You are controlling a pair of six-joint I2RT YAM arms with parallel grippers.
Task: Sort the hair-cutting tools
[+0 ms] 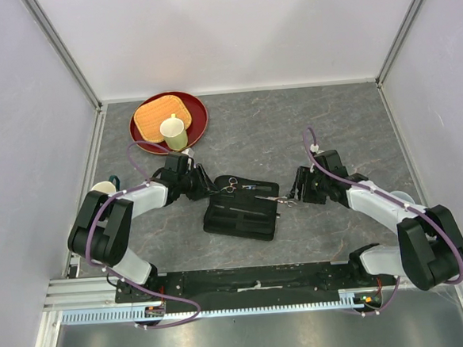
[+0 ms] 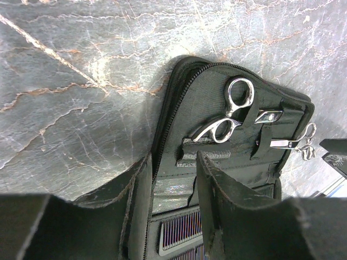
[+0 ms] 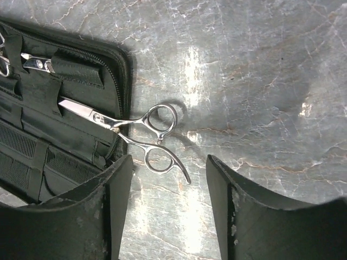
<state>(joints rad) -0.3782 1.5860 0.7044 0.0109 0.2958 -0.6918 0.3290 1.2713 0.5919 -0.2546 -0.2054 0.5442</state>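
A black zip case [image 1: 243, 220] lies open in the middle of the table. One pair of silver scissors [image 2: 227, 116] sits in its straps, also seen in the top view [image 1: 229, 187]. The second pair of scissors [image 3: 146, 135] has its blades in the case's right edge and its handles out on the table. Black combs [image 3: 62, 165] lie in the case's pockets; comb teeth show in the left wrist view [image 2: 179, 230]. My left gripper [image 2: 173, 162] is open over the case's left edge. My right gripper [image 3: 169, 162] is open, just short of the second pair's handles.
A red plate [image 1: 199, 124] with an orange square pad [image 1: 160, 115] and a cream cup [image 1: 174, 131] stands at the back left. A pale cup [image 1: 104, 187] sits by the left arm. White walls close in the table on three sides.
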